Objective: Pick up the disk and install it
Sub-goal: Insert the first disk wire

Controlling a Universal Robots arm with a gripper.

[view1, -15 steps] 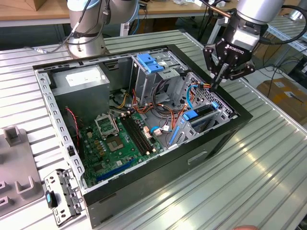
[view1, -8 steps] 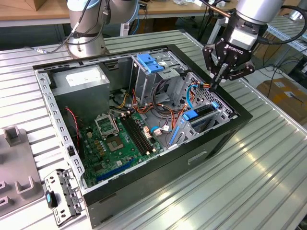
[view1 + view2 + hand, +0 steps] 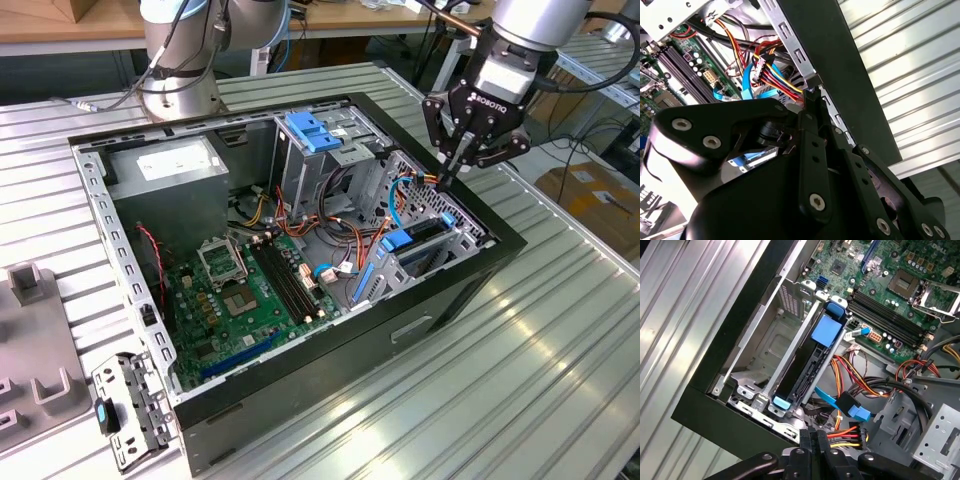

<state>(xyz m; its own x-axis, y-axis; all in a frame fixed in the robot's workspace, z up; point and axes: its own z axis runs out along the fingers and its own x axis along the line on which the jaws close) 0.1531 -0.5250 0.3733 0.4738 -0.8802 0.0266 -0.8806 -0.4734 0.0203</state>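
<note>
Open computer case (image 3: 330, 330) on ribbed metal table (image 3: 560, 330), disk (image 3: 807, 360) seated edge-up in drive bay (image 3: 760, 347) at case corner, gripper (image 3: 457, 152) poised just above with fingers closed on a cable

ribbed metal table (image 3: 560, 330), wooden bench (image 3: 60, 25)
</note>
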